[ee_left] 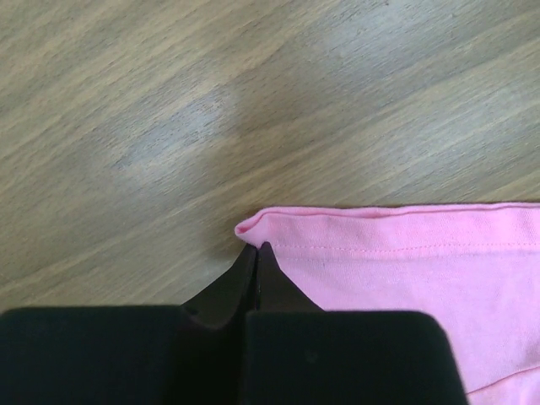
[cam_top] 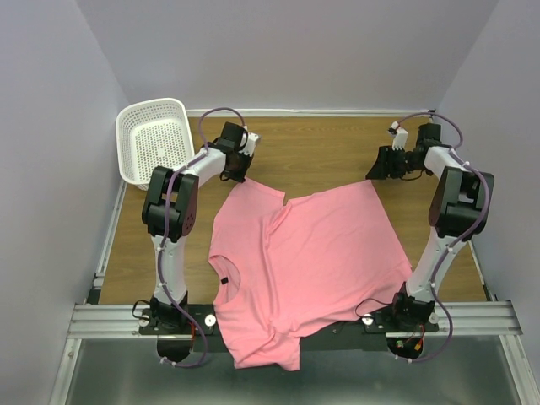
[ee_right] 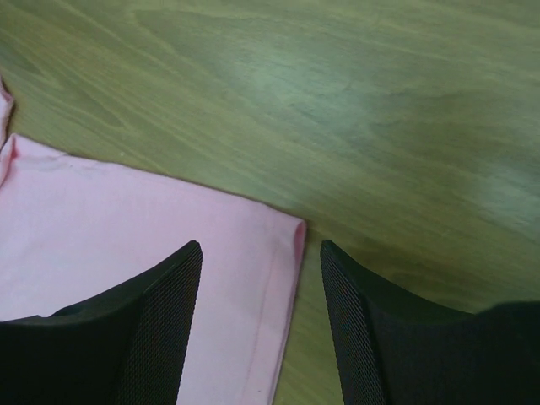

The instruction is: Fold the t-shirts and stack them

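Observation:
A salmon-pink t-shirt (cam_top: 312, 253) lies spread on the wooden table (cam_top: 329, 143), its neck to the left and one sleeve hanging over the near edge. My left gripper (cam_top: 239, 177) is down at the far-left sleeve corner. In the left wrist view its jaws (ee_left: 256, 245) are shut together on the puckered corner of the sleeve hem (ee_left: 405, 261). My right gripper (cam_top: 375, 173) is at the shirt's far-right hem corner. It is open (ee_right: 260, 245), with one finger over the pink fabric (ee_right: 101, 228) and the other over bare wood beside the corner.
A white perforated basket (cam_top: 156, 139) sits tilted at the far left corner, just behind the left arm. Bare wood lies beyond the shirt along the back wall. Walls close in on three sides.

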{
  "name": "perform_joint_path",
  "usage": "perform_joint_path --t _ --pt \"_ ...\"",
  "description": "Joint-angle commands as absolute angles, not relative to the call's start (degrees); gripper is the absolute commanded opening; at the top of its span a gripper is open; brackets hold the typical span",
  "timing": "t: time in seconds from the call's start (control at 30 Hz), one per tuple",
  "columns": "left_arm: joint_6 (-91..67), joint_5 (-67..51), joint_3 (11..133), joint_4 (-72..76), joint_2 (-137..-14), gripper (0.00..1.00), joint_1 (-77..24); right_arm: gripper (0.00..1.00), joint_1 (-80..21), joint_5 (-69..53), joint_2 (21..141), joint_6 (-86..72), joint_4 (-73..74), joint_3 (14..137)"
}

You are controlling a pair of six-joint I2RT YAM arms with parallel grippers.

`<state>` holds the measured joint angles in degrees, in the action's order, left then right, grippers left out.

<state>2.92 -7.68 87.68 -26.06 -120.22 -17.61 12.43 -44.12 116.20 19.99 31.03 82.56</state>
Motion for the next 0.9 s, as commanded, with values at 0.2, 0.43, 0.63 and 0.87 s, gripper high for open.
perform_joint_path --t 0.2,0.43,0.63,0.87 --pt "2.2 -11.16 84.99 -25.75 -116.81 0.0 -17.23 0.63 8.71 -34.03 121.64 16.17 30.06 85.96" --pt "2.02 -11.95 85.17 -25.4 -116.54 0.0 -17.14 0.53 8.26 -30.42 122.43 16.87 31.02 84.73" --pt "1.76 -12.66 85.43 -25.23 -115.75 0.0 -16.96 0.45 8.26 -29.62 121.64 17.49 32.25 84.37" --pt "1.5 -12.83 84.99 -24.87 -115.14 0.0 -16.7 0.45 8.26 -29.53 120.06 18.54 33.31 83.94"
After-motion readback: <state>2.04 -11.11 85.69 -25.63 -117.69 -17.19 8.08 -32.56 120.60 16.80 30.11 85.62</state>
